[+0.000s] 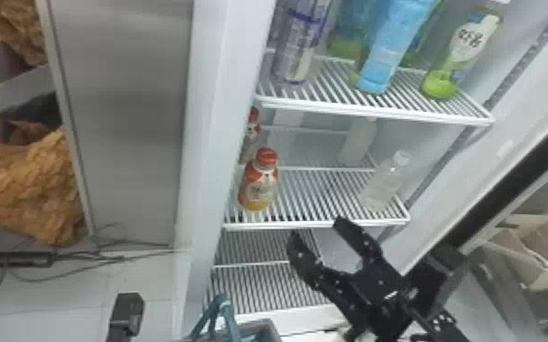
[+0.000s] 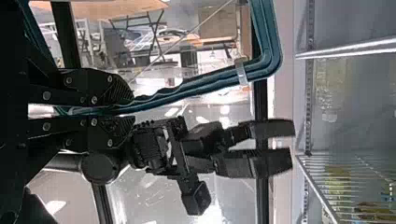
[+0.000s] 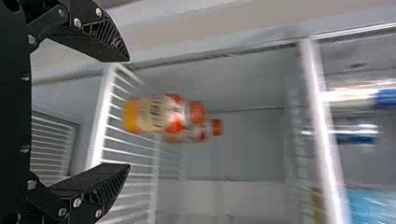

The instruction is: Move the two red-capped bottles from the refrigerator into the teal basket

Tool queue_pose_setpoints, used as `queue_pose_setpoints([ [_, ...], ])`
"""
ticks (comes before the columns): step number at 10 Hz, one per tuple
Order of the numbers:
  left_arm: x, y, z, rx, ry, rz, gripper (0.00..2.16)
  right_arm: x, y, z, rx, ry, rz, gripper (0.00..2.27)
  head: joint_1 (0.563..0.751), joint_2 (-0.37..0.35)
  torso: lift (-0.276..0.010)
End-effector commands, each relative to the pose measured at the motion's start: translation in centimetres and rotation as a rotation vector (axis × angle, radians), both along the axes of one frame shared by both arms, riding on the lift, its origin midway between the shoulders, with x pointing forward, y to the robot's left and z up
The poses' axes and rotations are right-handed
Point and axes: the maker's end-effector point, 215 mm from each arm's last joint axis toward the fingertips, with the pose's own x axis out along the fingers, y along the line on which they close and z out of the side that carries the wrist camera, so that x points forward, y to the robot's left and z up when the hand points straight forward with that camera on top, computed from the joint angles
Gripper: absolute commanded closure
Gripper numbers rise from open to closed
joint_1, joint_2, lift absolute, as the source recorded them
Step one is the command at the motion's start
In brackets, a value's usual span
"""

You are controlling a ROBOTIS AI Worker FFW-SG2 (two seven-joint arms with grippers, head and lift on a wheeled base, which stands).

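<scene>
Two red-capped bottles stand one behind the other at the left of the middle shelf: the front bottle (image 1: 259,182) (image 3: 152,114) and the rear bottle (image 1: 251,132) (image 3: 215,127). My right gripper (image 1: 316,227) is below and right of them at the shelf's front edge, apart from both; in the right wrist view its fingers stand wide around nothing, and the gripper (image 3: 128,112) is open. The teal basket (image 1: 225,318) shows its handle at the bottom edge, beside a black part of my left arm (image 1: 125,314). In the left wrist view my left gripper (image 2: 133,108) is shut on the basket's handle (image 2: 187,88).
Clear bottles (image 1: 383,182) stand at the middle shelf's right. Taller bottles (image 1: 391,45) fill the upper shelf (image 1: 378,109), whose front edge overhangs. The fridge's left wall (image 1: 214,136) rises close beside the red-capped bottles. Cardboard boxes (image 1: 528,250) lie at far right.
</scene>
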Motion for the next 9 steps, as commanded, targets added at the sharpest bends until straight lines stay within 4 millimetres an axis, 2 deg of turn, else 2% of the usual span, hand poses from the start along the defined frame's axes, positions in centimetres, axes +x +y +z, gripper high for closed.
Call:
queue_pose_setpoints([
  [1,-0.1,-0.1,0.0,-0.001,0.001,-0.002,1.08,0.2,-0.9,1.8,0.003,-0.098,-0.035,0.24,0.695,-0.35,-0.228],
  [4,-0.5,-0.4,0.1,-0.006,0.006,-0.011,1.08,0.3,-3.8,4.3,0.02,-0.229,-0.174,0.24,0.695,-0.35,-0.228],
  [7,-0.6,-0.7,0.3,-0.016,0.006,-0.008,1.08,-0.3,-6.5,4.2,0.019,-0.261,-0.296,0.23,0.695,-0.35,-0.228],
  [9,-0.5,-0.8,0.4,-0.021,0.006,-0.001,1.08,-0.2,-6.8,3.6,0.021,-0.261,-0.303,0.23,0.695,-0.35,-0.228],
])
